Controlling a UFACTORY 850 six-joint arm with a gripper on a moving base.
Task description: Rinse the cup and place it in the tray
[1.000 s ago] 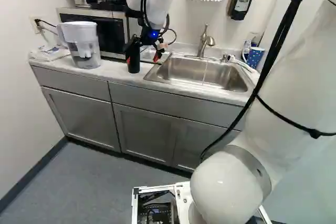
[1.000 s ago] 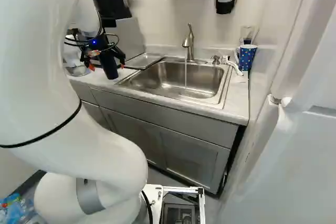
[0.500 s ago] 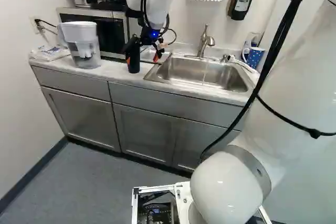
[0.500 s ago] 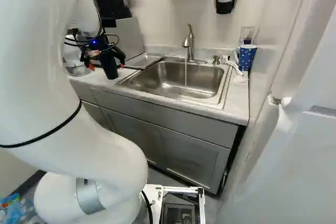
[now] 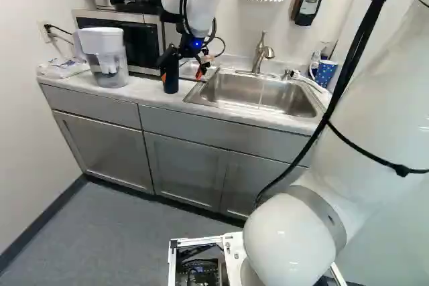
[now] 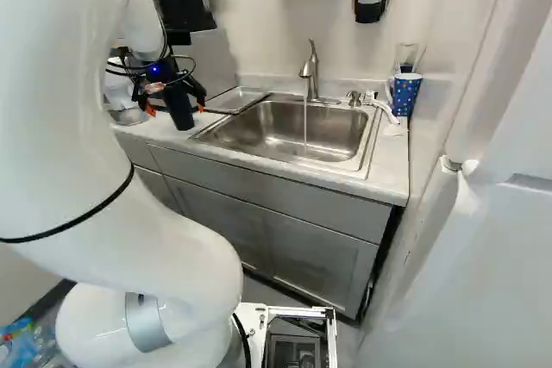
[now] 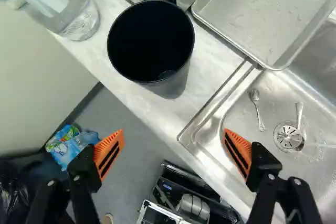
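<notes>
Black cup (image 7: 150,45) stands on counter (image 7: 205,72), mouth up (long axis vertical).

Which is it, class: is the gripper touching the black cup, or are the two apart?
Apart. In the wrist view the gripper is open, and counter and floor show between its fingers and the black cup.

Left base view: behind the arm (image 5: 375,105), left side, facing ahead-down; sink (image 5: 248,93) well off. Right base view: behind, right side, facing likewise. Wrist view: close over bench (image 7: 202,85) left of sink, facing down. All three share: sink.
</notes>
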